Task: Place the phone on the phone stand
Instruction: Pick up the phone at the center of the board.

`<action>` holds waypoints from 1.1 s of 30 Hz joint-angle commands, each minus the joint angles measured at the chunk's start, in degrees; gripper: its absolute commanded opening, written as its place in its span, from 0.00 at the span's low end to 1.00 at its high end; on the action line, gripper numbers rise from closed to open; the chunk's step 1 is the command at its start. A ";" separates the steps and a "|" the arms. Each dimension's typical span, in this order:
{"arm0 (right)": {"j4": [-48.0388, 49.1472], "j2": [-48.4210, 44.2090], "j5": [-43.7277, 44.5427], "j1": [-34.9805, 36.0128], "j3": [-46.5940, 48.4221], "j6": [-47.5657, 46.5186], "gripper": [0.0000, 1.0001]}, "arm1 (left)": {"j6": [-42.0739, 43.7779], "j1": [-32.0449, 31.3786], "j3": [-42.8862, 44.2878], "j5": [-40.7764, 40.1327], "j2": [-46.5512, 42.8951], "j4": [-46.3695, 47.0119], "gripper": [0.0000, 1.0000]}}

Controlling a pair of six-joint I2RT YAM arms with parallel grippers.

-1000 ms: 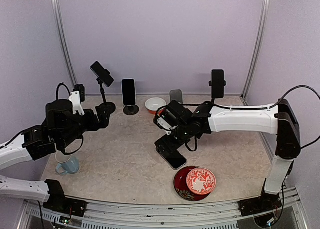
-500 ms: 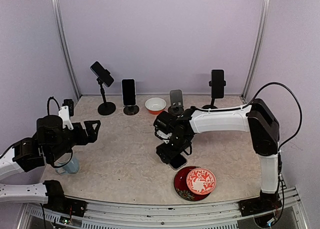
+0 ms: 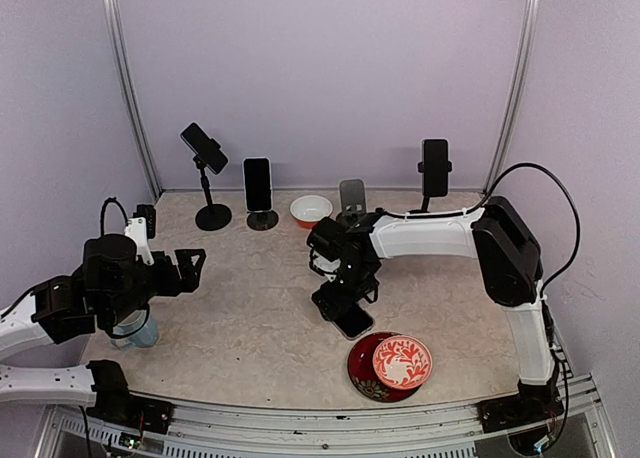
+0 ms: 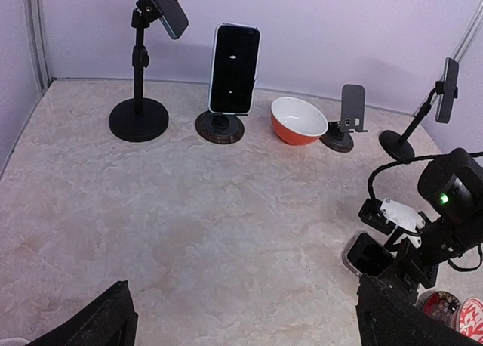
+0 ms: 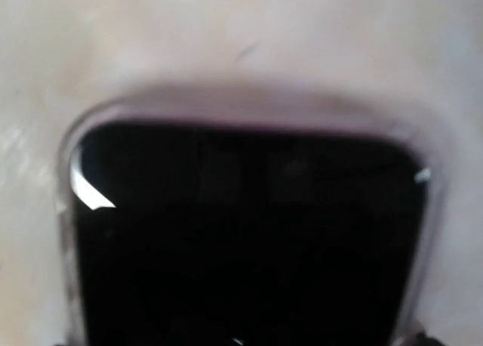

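A black phone (image 3: 352, 322) in a clear case lies flat on the table at centre right, also seen in the left wrist view (image 4: 367, 253). In the right wrist view it fills the picture (image 5: 249, 233) and my fingers do not show. My right gripper (image 3: 338, 300) points down over the phone's far end, jaws wide, and I cannot tell if they touch it. An empty grey phone stand (image 3: 351, 195) stands at the back, also seen from the left wrist (image 4: 352, 108). My left gripper (image 3: 190, 263) hangs open over bare table at the left, its fingers (image 4: 106, 319) far apart.
At the back stand a tall stand with a phone (image 3: 204, 148), a round stand with a phone (image 3: 257, 183) and a right-hand stand with a phone (image 3: 435, 168). An orange bowl (image 3: 311, 210) sits beside the grey stand. A red patterned dish (image 3: 392, 364) lies near front; a blue mug (image 3: 135, 330) is at left.
My right arm has folded in and lowered its gripper onto the phone's far end. My left arm has drawn back from the tall stand toward the near left.
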 commanded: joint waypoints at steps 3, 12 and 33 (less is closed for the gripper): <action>-5.50 5.90 -0.90 -1.25 6.83 -1.08 0.94 | -0.16 -0.36 -1.61 -0.43 -0.47 0.27 0.99; -6.84 9.65 -1.78 -1.14 9.74 -0.84 0.72 | -0.09 -0.40 -1.21 -0.95 -0.48 -0.49 0.99; 17.27 -8.91 9.73 4.10 -7.09 -3.10 0.55 | 3.17 -0.71 -3.49 18.09 4.33 10.39 0.99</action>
